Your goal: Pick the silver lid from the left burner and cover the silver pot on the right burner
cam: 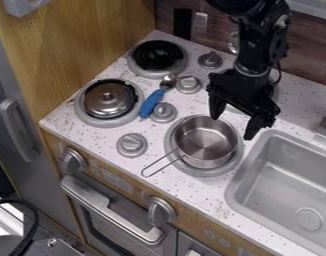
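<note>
The black gripper (234, 126) hangs open over the back right rim of the silver pot, with nothing between its fingers. Uncovered, the silver pot (206, 141) stands on the front right burner (216, 172), its wire handle angled toward the counter's front edge. On the front left burner (87, 116) lies the silver lid (109, 99), knob up, well to the left of the gripper.
A spoon with a blue handle (151, 103) lies between lid and pot. Grey knobs (164, 112) stand around the burners. The back left burner (158, 55) is behind the lid. A sink (286, 187) lies at the right, a wooden wall (85, 45) at the left.
</note>
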### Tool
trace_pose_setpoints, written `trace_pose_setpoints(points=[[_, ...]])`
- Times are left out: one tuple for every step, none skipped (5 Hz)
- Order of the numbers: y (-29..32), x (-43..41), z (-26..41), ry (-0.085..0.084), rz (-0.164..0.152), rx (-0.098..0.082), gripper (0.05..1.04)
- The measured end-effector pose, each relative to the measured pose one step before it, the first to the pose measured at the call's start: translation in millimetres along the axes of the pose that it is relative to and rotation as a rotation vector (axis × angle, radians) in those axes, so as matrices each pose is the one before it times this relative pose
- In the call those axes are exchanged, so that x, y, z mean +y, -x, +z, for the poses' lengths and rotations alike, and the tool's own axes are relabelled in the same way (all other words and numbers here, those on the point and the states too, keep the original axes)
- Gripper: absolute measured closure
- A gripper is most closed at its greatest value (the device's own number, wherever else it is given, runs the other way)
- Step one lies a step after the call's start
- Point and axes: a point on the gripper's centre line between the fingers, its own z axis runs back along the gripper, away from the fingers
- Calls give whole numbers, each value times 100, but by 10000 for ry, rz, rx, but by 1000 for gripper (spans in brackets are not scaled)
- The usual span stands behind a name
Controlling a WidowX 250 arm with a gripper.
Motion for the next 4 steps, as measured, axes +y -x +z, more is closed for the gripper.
trace_pose_setpoints(points=[[890,-61,-1231,-33,-44,441,85],[-1109,1719,-886,-264,-49,556,85],[-1881,5715,-573,-202,1131,121,85],[-1419,4650,-818,-8,1020,-160,85]])
